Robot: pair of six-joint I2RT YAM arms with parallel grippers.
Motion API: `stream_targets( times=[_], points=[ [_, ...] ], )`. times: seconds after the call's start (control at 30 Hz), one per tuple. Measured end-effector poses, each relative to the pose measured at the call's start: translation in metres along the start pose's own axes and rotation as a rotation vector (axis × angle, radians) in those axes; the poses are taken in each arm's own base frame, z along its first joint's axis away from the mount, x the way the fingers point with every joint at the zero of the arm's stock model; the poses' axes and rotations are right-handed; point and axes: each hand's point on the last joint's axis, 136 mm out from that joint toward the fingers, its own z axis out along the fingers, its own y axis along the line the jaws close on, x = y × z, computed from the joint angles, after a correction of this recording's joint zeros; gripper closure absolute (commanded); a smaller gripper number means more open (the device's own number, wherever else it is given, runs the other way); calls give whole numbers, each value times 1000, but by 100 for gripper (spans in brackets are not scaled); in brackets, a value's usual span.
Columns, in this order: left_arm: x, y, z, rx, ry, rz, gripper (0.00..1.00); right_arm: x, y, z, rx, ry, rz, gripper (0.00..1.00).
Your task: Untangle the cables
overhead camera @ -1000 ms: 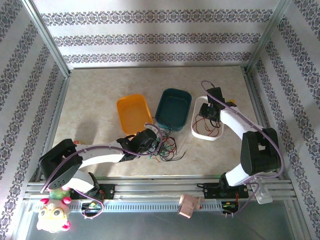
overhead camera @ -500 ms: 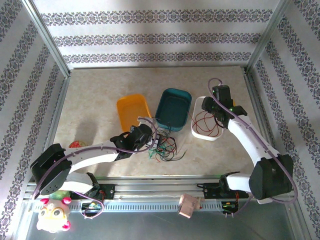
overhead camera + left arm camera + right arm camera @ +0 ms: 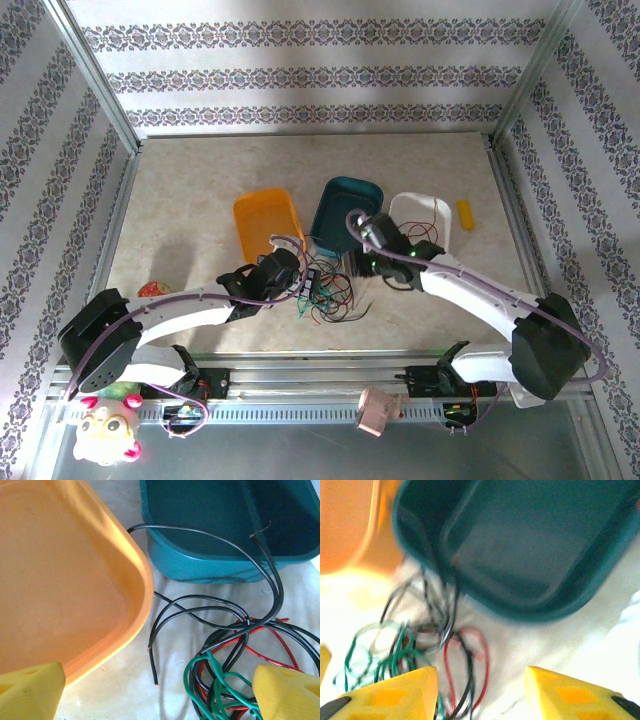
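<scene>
The cables (image 3: 330,297) lie as a tangle of thin red, green and black wires on the table in front of the teal tray (image 3: 347,215). My left gripper (image 3: 303,281) hovers at the tangle's left edge and is open wide. In the left wrist view the left gripper (image 3: 157,695) has loose black cable ends (image 3: 155,672) between its yellow fingertips (image 3: 30,690), ungripped. My right gripper (image 3: 362,268) hangs over the tangle's right edge, open. In the blurred right wrist view the right gripper (image 3: 480,692) straddles red and black loops (image 3: 465,660) lying on the table. A few red cables (image 3: 427,234) rest in the white tray (image 3: 420,203).
An orange tray (image 3: 268,225) stands left of the teal one, both close behind the tangle. A small yellow piece (image 3: 464,214) lies right of the white tray. A plush toy (image 3: 105,432) and a pink object (image 3: 378,411) sit on the front rail.
My right arm has swung left from the white tray to the tangle in front of the teal tray, uncovering the yellow piece. The left gripper has hardly moved.
</scene>
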Motion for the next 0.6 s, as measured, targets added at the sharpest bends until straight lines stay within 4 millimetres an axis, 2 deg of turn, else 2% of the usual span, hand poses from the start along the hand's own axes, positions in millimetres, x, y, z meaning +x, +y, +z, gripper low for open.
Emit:
stream_targets(
  times=[0.1, 0.2, 0.4, 0.6],
  points=[
    [7, -3, 4, 13, 29, 15, 6, 30, 14, 7, -24, 68, -32, 52],
    [9, -7, 7, 31, 41, 30, 6, 40, 19, 9, -30, 87, -25, 53],
    [26, -21, 12, 116, 117, 75, 3, 52, 0, 15, 12, 93, 54, 53],
    [40, -41, 9, 230, 178, 123, 0, 49, -20, 12, 17, 45, 153, 53]
  ],
)
